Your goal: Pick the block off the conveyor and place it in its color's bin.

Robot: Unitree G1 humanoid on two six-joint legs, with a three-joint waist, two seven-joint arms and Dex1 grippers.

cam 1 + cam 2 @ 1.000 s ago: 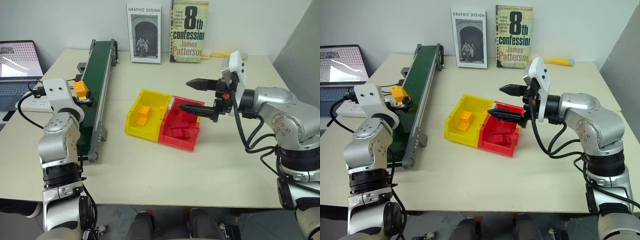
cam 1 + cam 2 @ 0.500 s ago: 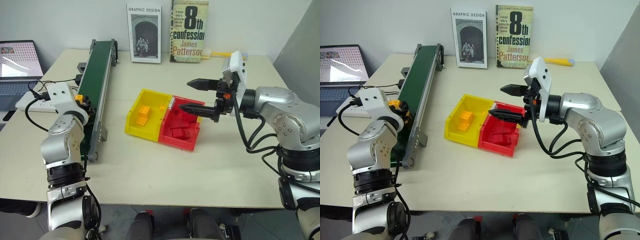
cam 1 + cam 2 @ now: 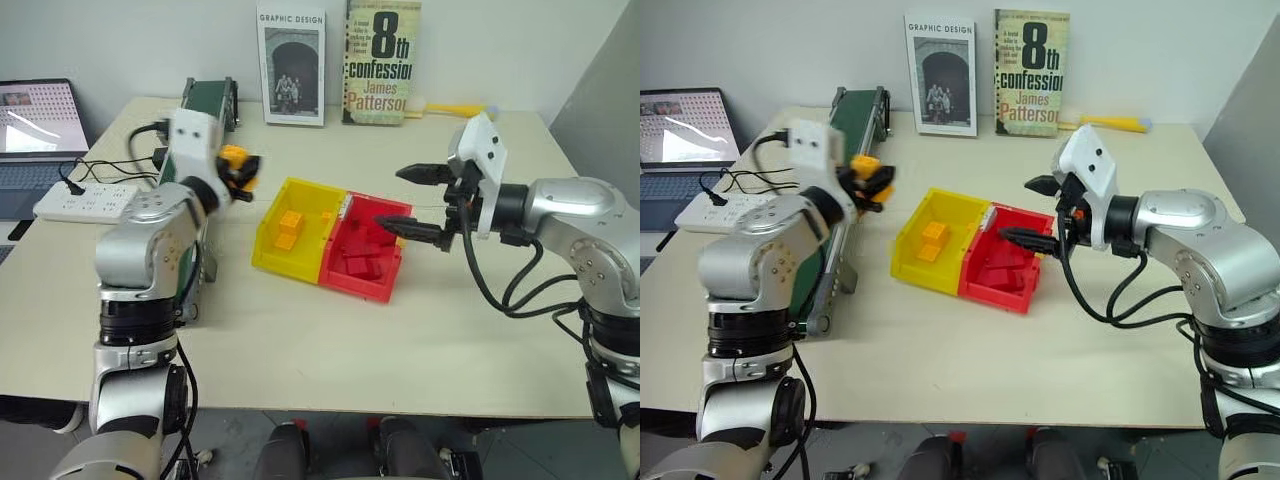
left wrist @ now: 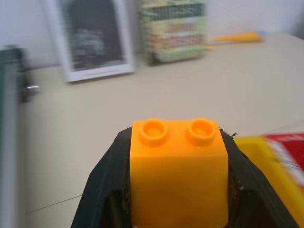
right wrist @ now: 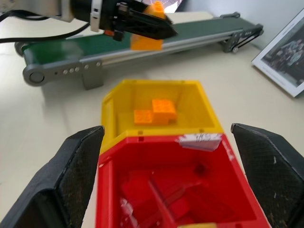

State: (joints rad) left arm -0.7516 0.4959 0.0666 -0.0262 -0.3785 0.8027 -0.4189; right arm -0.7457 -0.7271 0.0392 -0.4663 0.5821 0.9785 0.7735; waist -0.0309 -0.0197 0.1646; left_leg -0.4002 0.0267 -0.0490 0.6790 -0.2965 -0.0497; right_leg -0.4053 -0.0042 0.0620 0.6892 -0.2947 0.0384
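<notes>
Orange plastic shows between the left gripper's (image 3: 243, 172) black jaws: they are clenched on the block (image 3: 233, 156), studs up, gripping it by its two sides. The block is held in the air between the belt (image 3: 862, 104) and the yellow bin (image 3: 268, 241), off the belt and not yet over the bin. The green belt with its grey side rails runs away along the desk (image 3: 300, 330) behind the left arm. The yellow bin sits on the desk joined to a red bin (image 3: 388, 283); two orange bricks (image 3: 288, 228) lie in the yellow one and red bricks (image 3: 360, 265) in the red one. The right gripper (image 3: 410, 198) hangs near the far side of the red bin, its jaws spread wide and holding nothing. Two books (image 3: 337, 62) stand against the wall at the back of the desk.
</notes>
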